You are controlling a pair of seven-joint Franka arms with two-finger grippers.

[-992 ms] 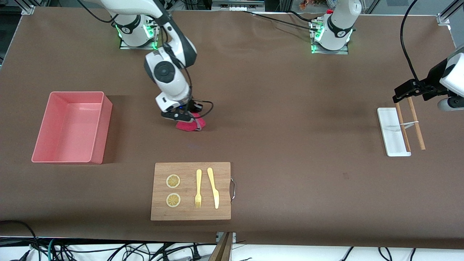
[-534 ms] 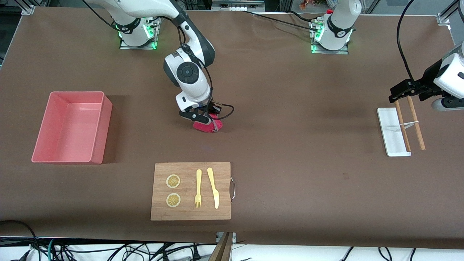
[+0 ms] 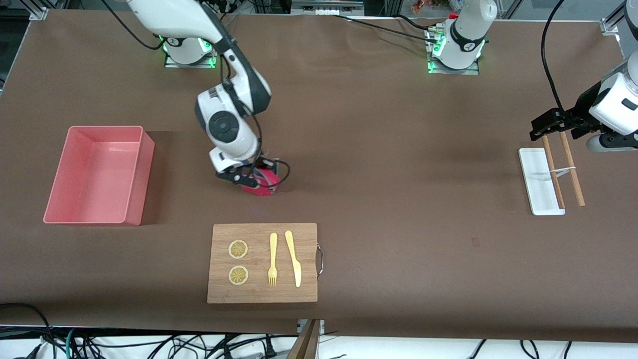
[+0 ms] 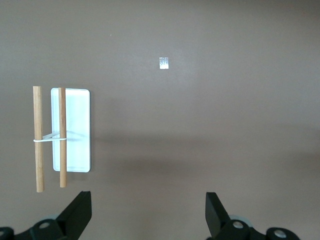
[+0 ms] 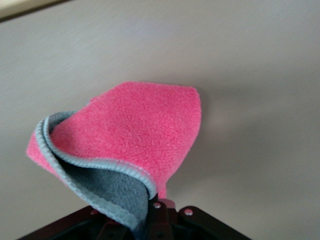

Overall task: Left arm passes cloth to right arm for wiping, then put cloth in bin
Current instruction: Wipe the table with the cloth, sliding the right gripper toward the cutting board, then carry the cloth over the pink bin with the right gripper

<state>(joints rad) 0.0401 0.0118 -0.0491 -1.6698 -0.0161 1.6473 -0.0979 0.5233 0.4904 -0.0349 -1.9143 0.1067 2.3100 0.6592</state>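
**Wiping pass under way, cloth pinched in the right pincer**

The cloth (image 3: 261,182) hangs from the right pincer (image 3: 247,179), pinched at one corner with its loose pink fold trailing down to the bench (image 3: 379,149); in the right wrist view the grey reverse side curls round the pincer's tip. It sits on the open brown surface between the right arm's base and the wooden board (image 3: 262,263), the board being the nearer to the front camera.

Judging by this, the handover is done and the wipe is the step in hand. To do it well, the cloth should be pressed low enough that the fold lies flat on the bench and does not merely drag by an edge, and the strokes should be even and kept on the bare surface. The grip is on a corner only, so a hard push could bunch the fabric or pull it out.

The bin (image 3: 134,172) stands toward the right arm's end of the bench, well apart from the pincer, with open bench between. The board, carrying two lemon slices (image 3: 238,262), a fork (image 3: 272,259) and a knife (image 3: 293,258), lies near the wiping patch: a long stroke toward the front camera could catch its edge.

The left pincer (image 4: 148,212) waits, spread wide and empty, over the white tray (image 4: 77,131) and a pair of wooden sticks (image 4: 50,139) at the left arm's end
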